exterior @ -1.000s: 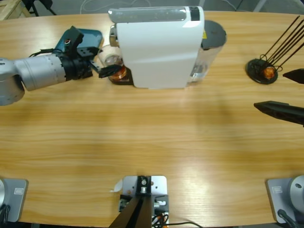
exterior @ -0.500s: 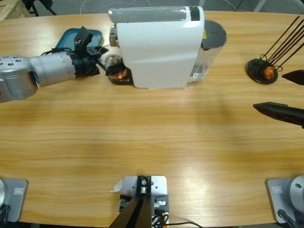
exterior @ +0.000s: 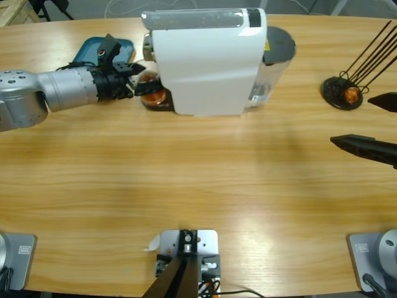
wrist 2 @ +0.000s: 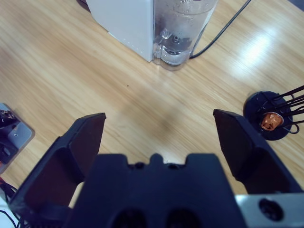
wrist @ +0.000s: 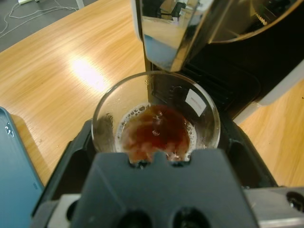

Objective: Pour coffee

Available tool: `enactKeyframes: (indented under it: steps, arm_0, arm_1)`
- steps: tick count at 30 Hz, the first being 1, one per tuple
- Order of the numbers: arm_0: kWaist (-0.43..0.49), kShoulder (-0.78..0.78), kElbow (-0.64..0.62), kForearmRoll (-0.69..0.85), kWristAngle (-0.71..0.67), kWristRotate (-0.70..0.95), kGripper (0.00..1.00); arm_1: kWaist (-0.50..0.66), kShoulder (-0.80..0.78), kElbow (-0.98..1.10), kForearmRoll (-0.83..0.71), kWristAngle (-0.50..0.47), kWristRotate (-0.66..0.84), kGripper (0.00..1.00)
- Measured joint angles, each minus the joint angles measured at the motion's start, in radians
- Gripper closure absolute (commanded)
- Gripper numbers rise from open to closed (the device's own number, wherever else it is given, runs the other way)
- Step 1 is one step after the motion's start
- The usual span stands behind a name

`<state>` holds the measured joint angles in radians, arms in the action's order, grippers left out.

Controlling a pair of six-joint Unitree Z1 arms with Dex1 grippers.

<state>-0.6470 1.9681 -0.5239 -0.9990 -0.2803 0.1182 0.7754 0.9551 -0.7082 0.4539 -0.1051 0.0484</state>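
Under the coffee machine (exterior: 208, 62), your left hand (wrist: 154, 149) gripped the glass (wrist: 156, 118); tilting would spill coffee (wrist: 154, 133).

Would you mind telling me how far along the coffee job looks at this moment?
Done: coffee already sits in the glass under the white machine. In hand: the left gripper is at the glass, one jaw on each side. Left: lifting it out and pouring; the right gripper waits open over bare table.

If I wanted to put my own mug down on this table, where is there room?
The wide bare wood in front of the white coffee machine, between the two arms, is free. It is crowded at the machine's left, where the left gripper is at the glass beside the teal tray.
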Motion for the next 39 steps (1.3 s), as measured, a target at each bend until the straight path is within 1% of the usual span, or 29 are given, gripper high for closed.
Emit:
enactKeyframes:
  steps: [4,13,17,25,30,33,36,37,38,39]
  arm_0:
    - [0.008,0.000,0.000,0.000,-0.001,0.000,0.492]
    - [0.105,-0.034,0.040,0.004,-0.001,0.000,0.492]
    - [0.173,-0.077,0.070,0.005,-0.001,0.000,0.491]
    - [0.354,-0.125,0.085,0.006,-0.002,0.000,0.487]
    - [0.420,-0.123,0.085,0.006,-0.002,0.000,0.487]
    - [0.439,-0.113,0.085,0.006,-0.002,0.000,0.483]
    - [0.441,-0.091,0.084,0.006,-0.002,0.000,0.458]
    - [0.441,-0.083,0.083,0.006,-0.002,0.000,0.411]
    - [0.441,-0.073,0.082,0.006,-0.002,0.000,0.315]
    - [0.441,-0.063,0.081,0.006,-0.002,0.000,0.246]
  arm_1:
    - [0.000,0.000,0.000,-0.003,0.000,0.000,0.013]
    - [0.000,0.000,0.000,-0.003,0.000,0.000,0.013]
    - [0.000,0.000,0.000,-0.008,0.000,0.000,0.013]
    - [0.000,0.006,0.001,-0.025,0.000,0.000,0.013]
    - [-0.003,0.011,0.001,-0.034,0.000,0.000,0.013]
    - [-0.006,0.018,0.001,-0.046,0.000,0.000,0.013]
    - [-0.011,0.030,0.001,-0.051,0.000,0.000,0.013]
    - [-0.013,0.034,0.001,-0.053,0.000,0.000,0.013]
    - [-0.015,0.037,0.001,-0.055,0.000,0.000,0.013]
    - [-0.017,0.039,0.001,-0.058,0.000,0.000,0.013]
